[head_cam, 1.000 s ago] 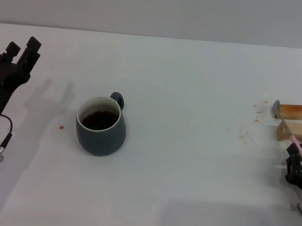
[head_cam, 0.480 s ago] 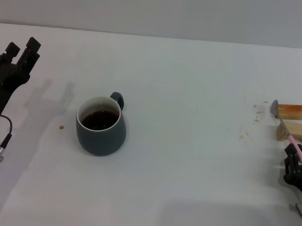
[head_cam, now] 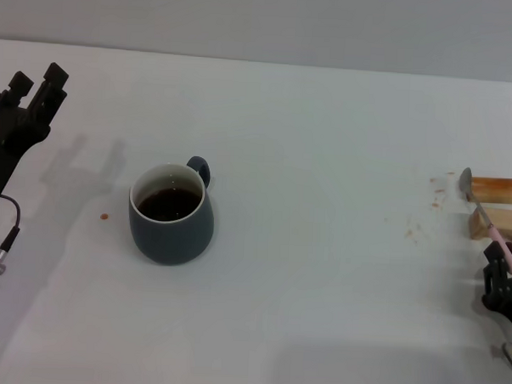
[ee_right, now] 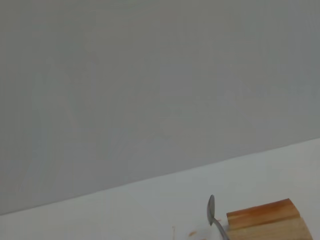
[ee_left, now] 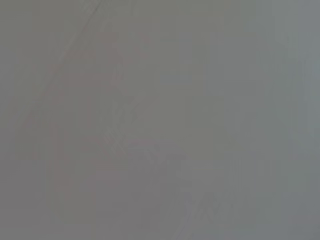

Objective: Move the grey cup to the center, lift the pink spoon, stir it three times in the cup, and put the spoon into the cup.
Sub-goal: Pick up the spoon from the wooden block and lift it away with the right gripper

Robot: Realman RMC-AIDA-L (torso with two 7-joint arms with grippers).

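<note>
The grey cup [head_cam: 171, 214] stands on the white table left of the middle, with dark liquid inside and its handle turned to the far side. The pink spoon [head_cam: 484, 215] lies across two tan wooden blocks at the right edge, its silver bowl at the far end. Its bowl also shows in the right wrist view [ee_right: 211, 208]. My right gripper [head_cam: 503, 254] sits at the near end of the pink handle, its fingers closed on it. My left gripper [head_cam: 38, 79] is open and empty, raised at the far left, well apart from the cup.
Two tan wooden blocks [head_cam: 497, 189] [head_cam: 501, 223] lie under the spoon, and both show in the right wrist view [ee_right: 262, 220]. Small orange crumbs [head_cam: 438, 196] lie left of the blocks. One speck [head_cam: 104, 217] lies left of the cup. The left wrist view shows only plain grey.
My right gripper has stayed in place around the spoon handle. The spoon, the cup and the left arm have not visibly moved.
</note>
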